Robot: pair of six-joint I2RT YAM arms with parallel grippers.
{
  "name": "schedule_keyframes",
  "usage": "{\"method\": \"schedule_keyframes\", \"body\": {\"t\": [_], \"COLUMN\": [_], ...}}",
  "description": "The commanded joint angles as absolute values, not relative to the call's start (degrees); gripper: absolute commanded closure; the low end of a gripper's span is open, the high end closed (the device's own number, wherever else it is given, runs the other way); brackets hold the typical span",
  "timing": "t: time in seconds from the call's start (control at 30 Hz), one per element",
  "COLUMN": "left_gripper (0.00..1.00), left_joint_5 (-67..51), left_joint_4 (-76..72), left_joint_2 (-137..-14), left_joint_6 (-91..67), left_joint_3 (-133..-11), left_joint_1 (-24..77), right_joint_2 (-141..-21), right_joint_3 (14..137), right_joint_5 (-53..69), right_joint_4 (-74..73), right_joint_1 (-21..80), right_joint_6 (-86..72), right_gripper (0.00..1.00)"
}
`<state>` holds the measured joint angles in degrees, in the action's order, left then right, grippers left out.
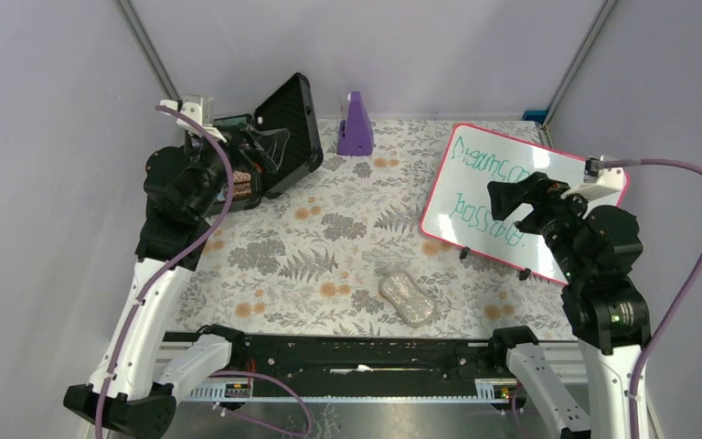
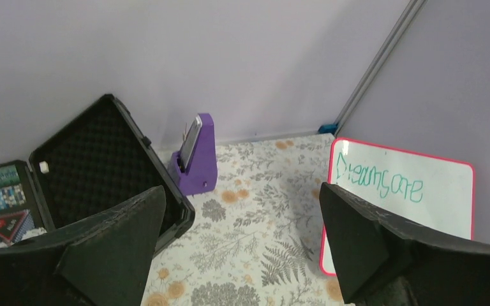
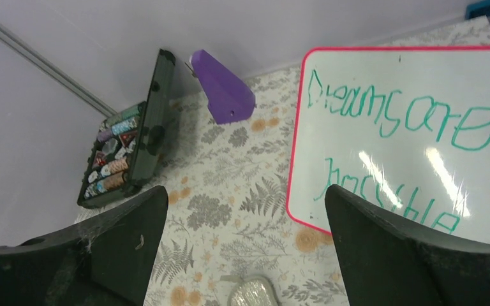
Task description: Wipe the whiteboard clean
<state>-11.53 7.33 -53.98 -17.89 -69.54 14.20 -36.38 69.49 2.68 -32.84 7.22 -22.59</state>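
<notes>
Whiteboard [image 1: 471,197] stands tilted at the far right of the worktop [image 1: 329,229], with both lines of green writing intact, so we judge that erasing has not begun. Our left pincer [image 2: 241,217] and right pincer [image 3: 245,210] hang above the worktop, fingers apart and empty. We have yet to grasp the sponge [image 1: 408,298], which lies near the front edge, and wipe everything.

A grey oval sponge [image 1: 408,298] lies near the front of the flowered tablecloth [image 1: 329,229], well apart from an open black case [image 1: 283,137] at the back left and a purple stand [image 1: 356,125] just beside the case.
</notes>
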Motion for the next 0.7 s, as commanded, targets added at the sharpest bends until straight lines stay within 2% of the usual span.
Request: {"method": "schedule_keyframes", "body": {"t": [0.0,0.2,0.67], "left_gripper": [0.01,0.01,0.01], "left_joint_5": [-12.8,-14.2,-17.3], "left_joint_4": [3.0,2.5,2.6], "left_joint_2": [-54.3,-55.6,-60.1], "left_joint_6": [-17.8,-19.2,-21.6], "left_joint_3": [-66.9,-66.1,-65.9], "left_joint_1": [14.3,14.3,15.2], "right_joint_2": [-38.6,-39.7,-54.4], "right_joint_3": [66.9,59.8,58.9], "right_joint_5": [6.0,12.3,25.8], "right_joint_4": [-32.4,-24.8,-28.4], "right_joint_1": [6.9,6.9,7.9], "right_joint_6": [-23.3,-26.9,-29.1], "right_gripper": [0.00,0.01,0.00]}}
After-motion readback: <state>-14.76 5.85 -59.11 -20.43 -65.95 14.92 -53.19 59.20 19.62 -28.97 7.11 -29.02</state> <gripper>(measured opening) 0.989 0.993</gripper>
